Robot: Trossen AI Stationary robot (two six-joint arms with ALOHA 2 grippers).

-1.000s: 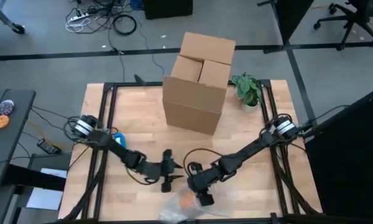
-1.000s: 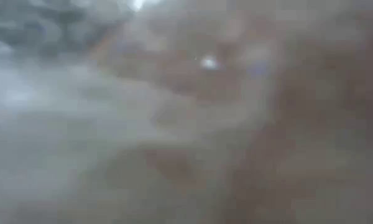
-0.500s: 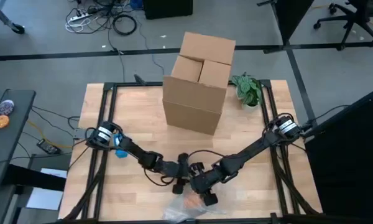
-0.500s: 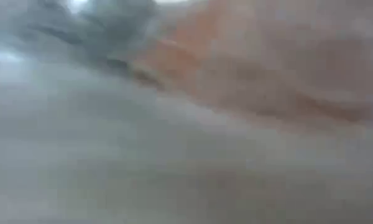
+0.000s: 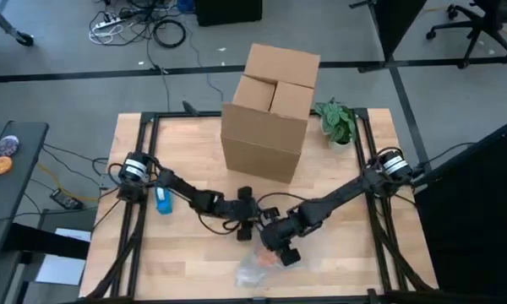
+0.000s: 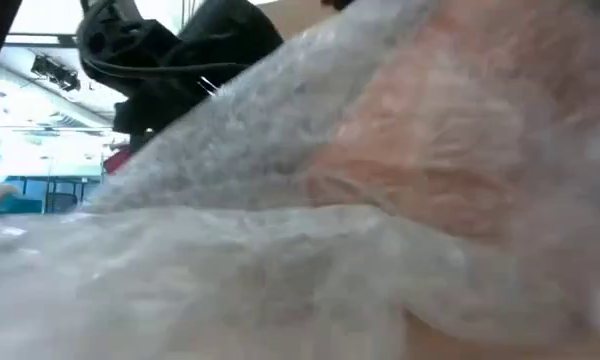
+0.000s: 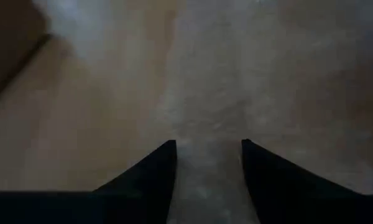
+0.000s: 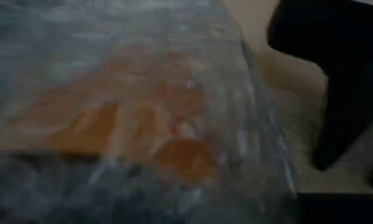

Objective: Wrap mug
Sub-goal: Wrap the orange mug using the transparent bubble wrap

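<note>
Pale wooden worktop [image 5: 186, 253]: orange mug in clear bubble wrap [image 5: 258, 268] is flanked by left tool [image 5: 247, 226], parted, and right tool [image 5: 280, 250], state indeterminable.

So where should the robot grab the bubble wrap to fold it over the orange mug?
Probably the loose edge of the bubble wrap lying flat on the table, beside the orange mug. It is thin and floppy there, so the left gripper, fingers apart, could pinch it from the side. The right gripper is over the bundle.

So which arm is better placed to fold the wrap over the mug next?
Probably right: the right gripper sits at the bubble wrap over the orange mug. The left gripper is farther off.
</note>
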